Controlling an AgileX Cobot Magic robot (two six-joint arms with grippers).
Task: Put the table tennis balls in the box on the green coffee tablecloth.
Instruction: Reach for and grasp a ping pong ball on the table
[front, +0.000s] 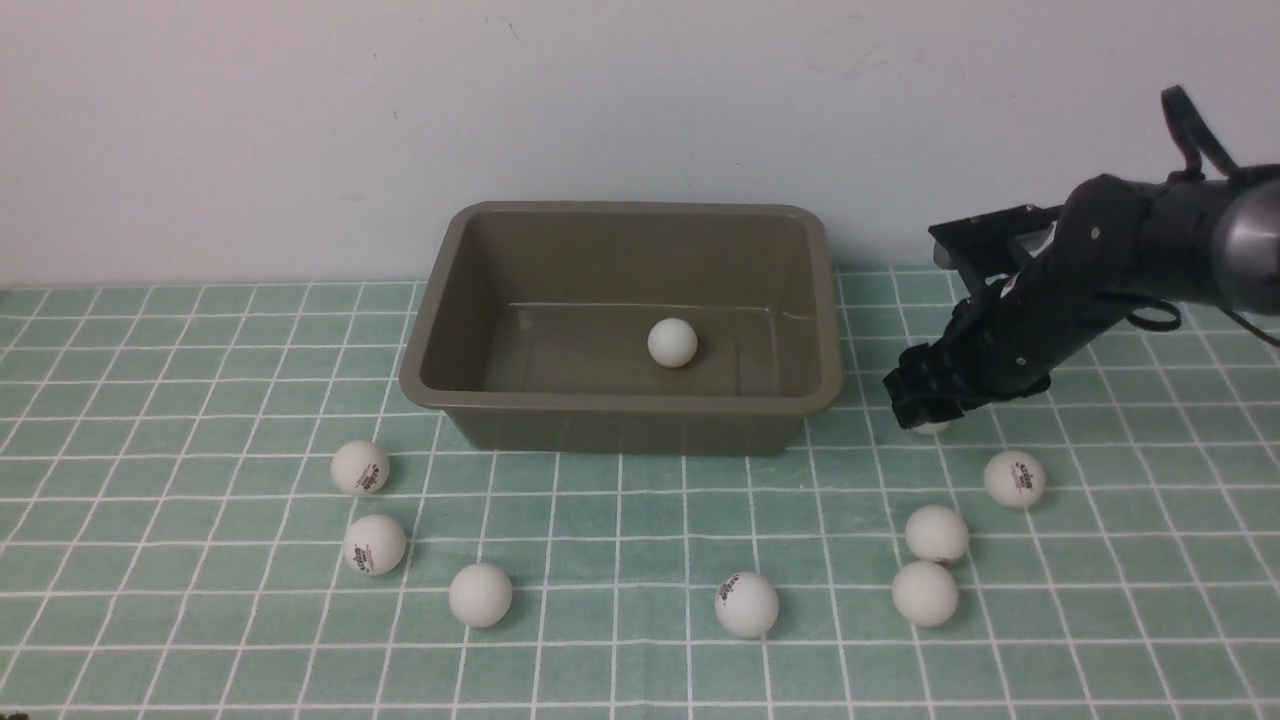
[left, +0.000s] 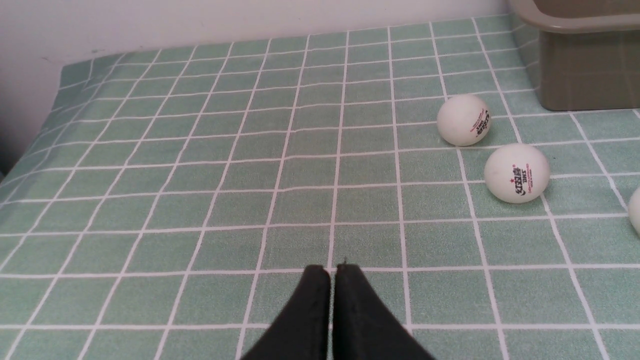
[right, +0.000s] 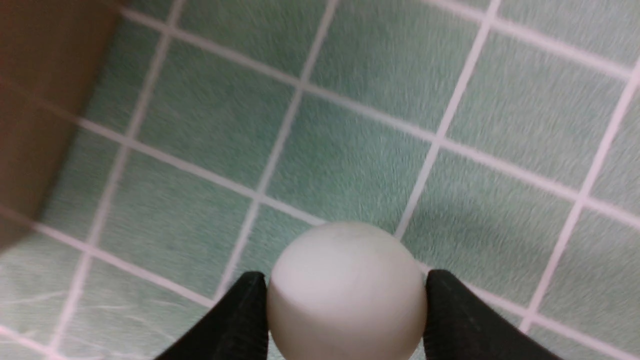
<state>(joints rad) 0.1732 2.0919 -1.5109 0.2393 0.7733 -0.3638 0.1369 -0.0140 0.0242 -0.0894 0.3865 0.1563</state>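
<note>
The left gripper (left: 331, 272) hangs over bare cloth (front: 180, 400), its fingers pressed together. On the cloth, near the box's left front corner, lies a logo ball (front: 360, 467). Another ball (front: 374, 544) lies just in front of it, and a plain ball (front: 480, 594) further right. The box (front: 620, 405) stands mid-table by the wall with one ball (front: 672, 342) inside. A lone ball (front: 746, 604) sits well in front of it. Further right, two balls (front: 925, 593) (front: 937, 533) lie just beside each other, with a logo ball (front: 1014, 479) behind them. Just right of the box, the right gripper (front: 925, 408) is low at the cloth, its fingers pinching a ball (right: 347, 295) from both sides.
</note>
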